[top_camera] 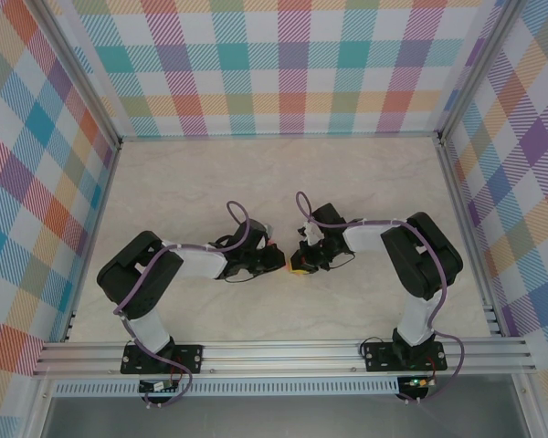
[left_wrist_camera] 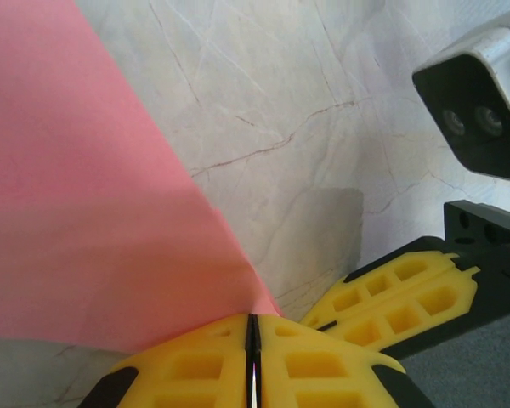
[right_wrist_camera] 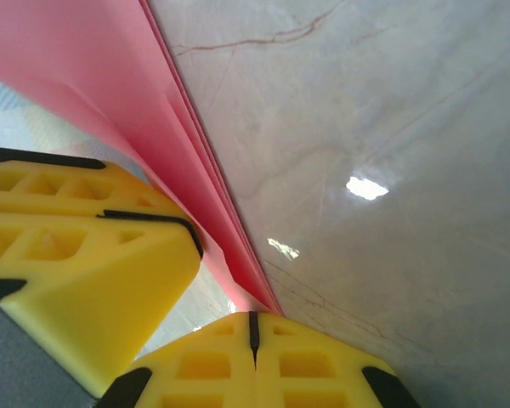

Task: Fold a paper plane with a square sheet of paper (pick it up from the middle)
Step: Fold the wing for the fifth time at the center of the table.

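Note:
The salmon-pink sheet of paper (left_wrist_camera: pixel 85 195) is folded into several layers (right_wrist_camera: pixel 166 144) and held between both grippers just above the tabletop. In the left wrist view, my left gripper (left_wrist_camera: pixel 253 323) is shut on its narrow end, and the paper fans out up and to the left. My right gripper (right_wrist_camera: pixel 253 319) is shut on the layered edge beside it. In the top view the two grippers (top_camera: pixel 276 258) (top_camera: pixel 301 260) meet tip to tip at the table's middle and cover the paper. The right gripper's yellow fingers (left_wrist_camera: pixel 395 297) lie close on the left gripper's right.
The marble-look tabletop (top_camera: pixel 283 173) stretches away behind the grippers. Checked walls (top_camera: pixel 283 64) on aluminium frames close in three sides. The right wrist camera housing (left_wrist_camera: pixel 480 110) hangs near the left gripper.

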### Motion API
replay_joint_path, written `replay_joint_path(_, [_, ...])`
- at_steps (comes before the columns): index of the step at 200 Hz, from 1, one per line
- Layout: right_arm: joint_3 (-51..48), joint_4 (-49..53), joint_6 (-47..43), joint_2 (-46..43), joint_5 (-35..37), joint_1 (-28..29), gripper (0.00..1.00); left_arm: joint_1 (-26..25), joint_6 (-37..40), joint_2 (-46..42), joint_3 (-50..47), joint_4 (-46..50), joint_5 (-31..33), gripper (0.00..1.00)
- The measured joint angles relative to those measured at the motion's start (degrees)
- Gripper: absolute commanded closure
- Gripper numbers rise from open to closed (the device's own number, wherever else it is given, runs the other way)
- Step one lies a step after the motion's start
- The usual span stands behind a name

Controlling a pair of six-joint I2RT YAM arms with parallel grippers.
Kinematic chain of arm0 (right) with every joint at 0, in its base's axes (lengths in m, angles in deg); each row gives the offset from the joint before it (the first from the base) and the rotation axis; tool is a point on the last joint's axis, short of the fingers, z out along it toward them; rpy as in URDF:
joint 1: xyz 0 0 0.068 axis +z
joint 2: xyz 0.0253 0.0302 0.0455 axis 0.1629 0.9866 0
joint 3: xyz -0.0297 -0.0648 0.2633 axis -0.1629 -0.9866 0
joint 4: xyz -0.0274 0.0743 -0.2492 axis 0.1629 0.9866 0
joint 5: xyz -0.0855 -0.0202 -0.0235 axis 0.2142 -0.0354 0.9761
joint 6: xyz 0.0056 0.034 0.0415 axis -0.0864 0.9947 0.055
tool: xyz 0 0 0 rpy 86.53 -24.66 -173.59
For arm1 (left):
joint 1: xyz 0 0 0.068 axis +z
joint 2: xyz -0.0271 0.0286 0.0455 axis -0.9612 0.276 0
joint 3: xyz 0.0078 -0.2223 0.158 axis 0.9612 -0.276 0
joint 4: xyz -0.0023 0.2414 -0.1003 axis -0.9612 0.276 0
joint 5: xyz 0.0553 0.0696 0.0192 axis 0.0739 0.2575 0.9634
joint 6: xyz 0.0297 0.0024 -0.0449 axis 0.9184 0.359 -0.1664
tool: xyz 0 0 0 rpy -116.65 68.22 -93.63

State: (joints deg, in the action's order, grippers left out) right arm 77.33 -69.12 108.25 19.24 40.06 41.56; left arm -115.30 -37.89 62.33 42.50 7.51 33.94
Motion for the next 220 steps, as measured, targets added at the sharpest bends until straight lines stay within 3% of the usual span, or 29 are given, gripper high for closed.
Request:
replay_joint_path(156, [-0.96,-1.09,-0.02,-0.11,-0.63,-0.33,0.99,-0.13,6.32,0.94,6.95,12.94,8.28,0.9])
replay_joint_path(220, [-0.98,-1.11,-0.02,-0.15,-0.66,-0.33,0.99,0.63,9.64,0.92,9.99,18.14,8.76,0.9])
